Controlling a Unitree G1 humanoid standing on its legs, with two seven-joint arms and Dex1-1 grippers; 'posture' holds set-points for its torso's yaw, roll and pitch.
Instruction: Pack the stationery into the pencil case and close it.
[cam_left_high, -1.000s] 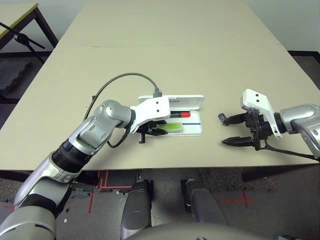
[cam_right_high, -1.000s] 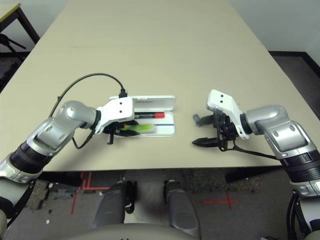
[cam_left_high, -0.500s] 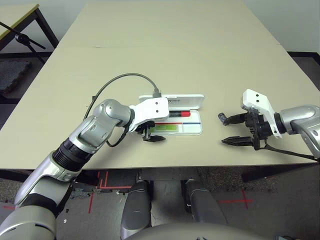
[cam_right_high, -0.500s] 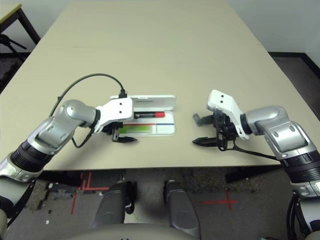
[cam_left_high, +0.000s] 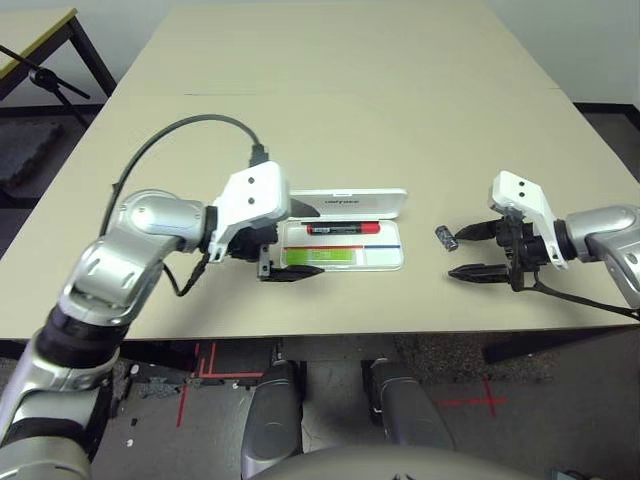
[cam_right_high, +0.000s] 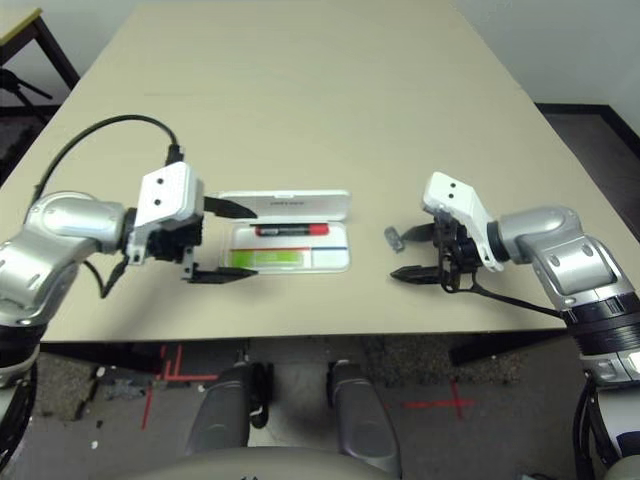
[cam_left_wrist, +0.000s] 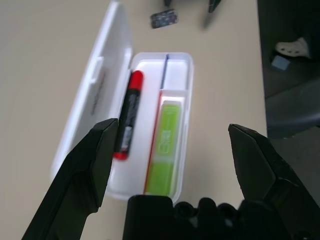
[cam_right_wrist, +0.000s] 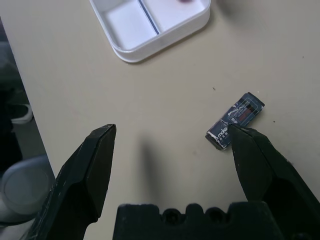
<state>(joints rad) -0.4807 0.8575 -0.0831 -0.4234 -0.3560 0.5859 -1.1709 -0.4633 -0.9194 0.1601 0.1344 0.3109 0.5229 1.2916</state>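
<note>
Open pencil case (cam_left_high: 345, 244) on the worktop (cam_left_high: 330, 110), two pens already inside.

The lime-green highlighter (cam_left_high: 320, 257) and the red marker (cam_left_high: 343, 229) lie side by side in the tray, lid folded back. The left hand (cam_left_high: 287, 240) hangs released and empty just beside the case's left end. The small dark block (cam_left_high: 446, 238) rests on the worktop to the case's right, close to one fingertip of the right hand (cam_left_high: 470, 251), which is spread wide and holds nothing.

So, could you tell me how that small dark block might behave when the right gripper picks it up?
The block looks small, boxy and rigid, so it is probably light and unlikely to roll. Lying flat on the smooth table, it may slide or twist if one finger of the open right gripper touches first.
</note>
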